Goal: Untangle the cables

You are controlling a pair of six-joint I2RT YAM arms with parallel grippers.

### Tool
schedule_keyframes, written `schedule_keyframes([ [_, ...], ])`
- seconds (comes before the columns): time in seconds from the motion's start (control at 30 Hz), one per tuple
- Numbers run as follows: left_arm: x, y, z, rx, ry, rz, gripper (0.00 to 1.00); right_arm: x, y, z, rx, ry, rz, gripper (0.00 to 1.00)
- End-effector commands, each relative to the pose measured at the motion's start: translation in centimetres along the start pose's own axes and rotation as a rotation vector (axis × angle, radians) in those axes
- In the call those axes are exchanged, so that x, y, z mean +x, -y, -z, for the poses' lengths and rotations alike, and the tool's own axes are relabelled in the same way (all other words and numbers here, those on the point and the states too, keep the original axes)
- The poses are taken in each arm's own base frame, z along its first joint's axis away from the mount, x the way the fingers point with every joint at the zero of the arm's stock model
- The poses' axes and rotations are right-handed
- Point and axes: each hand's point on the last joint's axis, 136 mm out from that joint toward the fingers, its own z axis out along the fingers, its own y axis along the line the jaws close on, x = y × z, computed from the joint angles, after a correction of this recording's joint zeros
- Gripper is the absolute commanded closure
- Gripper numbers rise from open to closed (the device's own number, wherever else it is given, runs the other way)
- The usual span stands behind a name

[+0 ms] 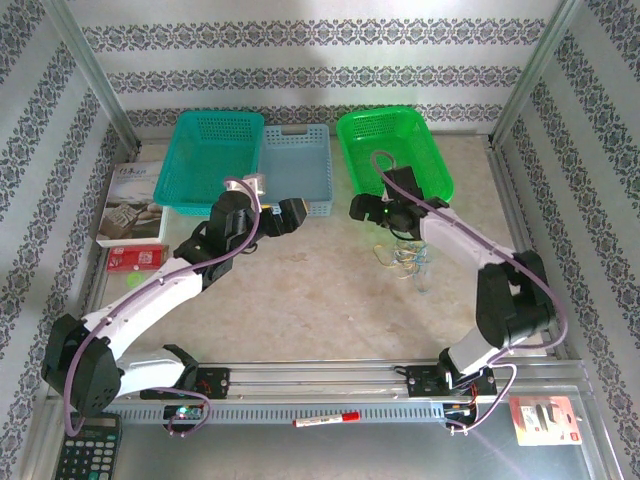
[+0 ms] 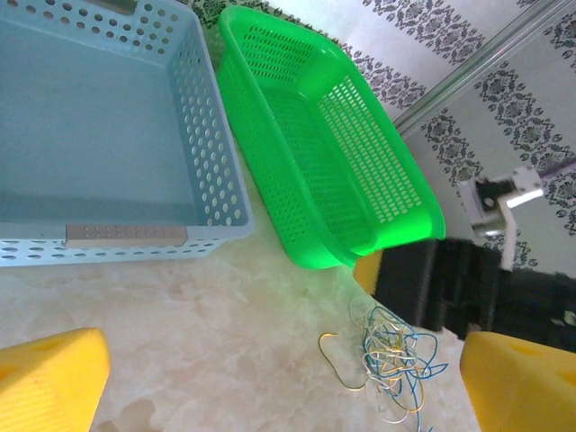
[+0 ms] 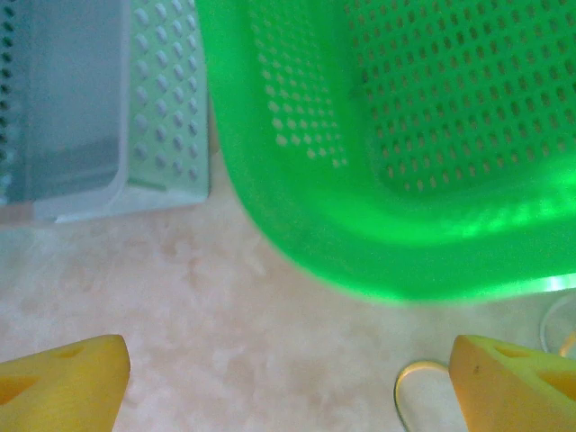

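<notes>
I see my right gripper [image 3: 288,382] spread wide by the green basket [image 3: 405,180], cables [image 1: 405,258] heaped just behind it under its wrist, left gripper [image 2: 283,382] also spread.

Count: 1 teal basket [image 1: 215,125], 1 blue basket [image 1: 300,135], 1 green basket [image 1: 390,118], so 3 total. 1 cables [image 1: 405,260] bunch. 2 arms: left arm [image 1: 150,295], right arm [image 1: 470,250]. 1 book [image 1: 132,205], 1 red pack [image 1: 135,258], 1 calculator [image 1: 85,450], 1 marker [image 1: 327,420], 1 carded pack [image 1: 545,420].

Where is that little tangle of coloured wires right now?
In the top view, the cables lie loose on the table, right of centre, just on the near side of the green basket.
</notes>
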Motion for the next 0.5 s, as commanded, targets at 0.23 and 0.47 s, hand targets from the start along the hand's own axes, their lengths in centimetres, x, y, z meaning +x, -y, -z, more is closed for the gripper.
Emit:
schedule_keyframes([
  [0.23, 0.5, 0.0, 1.0, 0.019, -0.015, 0.029, 0.00, 2.7, 9.9, 6.3, 0.164, 0.098, -0.135, 0.04],
  [0.47, 0.8, -0.3, 1.9, 0.008, -0.010, 0.034, 0.00, 3.4, 12.4, 3.5, 0.204, 0.027, -0.142, 0.02],
])
